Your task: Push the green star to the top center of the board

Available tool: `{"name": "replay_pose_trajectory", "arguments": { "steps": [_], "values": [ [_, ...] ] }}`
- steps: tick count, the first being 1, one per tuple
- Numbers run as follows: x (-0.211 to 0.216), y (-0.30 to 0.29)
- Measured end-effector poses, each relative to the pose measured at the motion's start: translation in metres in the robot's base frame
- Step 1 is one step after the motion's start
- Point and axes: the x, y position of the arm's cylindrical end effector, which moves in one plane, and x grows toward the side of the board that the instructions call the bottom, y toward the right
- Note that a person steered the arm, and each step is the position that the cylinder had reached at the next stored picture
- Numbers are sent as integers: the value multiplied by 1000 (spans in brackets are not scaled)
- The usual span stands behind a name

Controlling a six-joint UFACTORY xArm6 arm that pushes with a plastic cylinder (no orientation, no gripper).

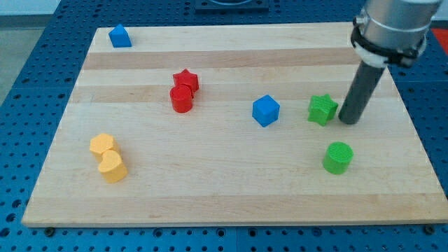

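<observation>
Wooden board (231,189) on a blue perforated bench. Green star (322,109) sits on the view's right half, about mid-height, well below the top edge and to the right of centre. The arm carries no pincer at all, only a dark rod; the tip (348,122) rests just beside the star's right side, close enough that I cannot tell whether it touches. Blue hexagonal block (266,110) lies near the star on its left; green cylinder (338,157) below and slightly right, apart. Red star (186,80) and red cylinder (181,99) are touching, left of centre. Two yellow blocks (107,157) are huddled at lower left, shapes unclear. A small blue block (120,36) sits at the top-left corner. Judgement on handling: the star looks like a small, rigid, light piece that should slide easily on smooth wood, but its points give uneven contact, so it will likely spin if pushed off-centre. Contact is best taken low on the right-bottom flank, in a notch between points, aiming up and leftward. A straight leftward shove risks driving it into the blue hexagonal block.
</observation>
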Motion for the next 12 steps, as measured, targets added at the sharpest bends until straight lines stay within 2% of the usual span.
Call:
{"name": "replay_pose_trajectory", "arguments": {
  "steps": [1,2,3,4,5,6,7,12],
  "values": [
    [-37,-42],
    [-24,-33],
    [14,11],
    [47,6],
    [40,-37],
    [-8,-65],
    [-42,-68],
    [-72,-71]
  ]
}}
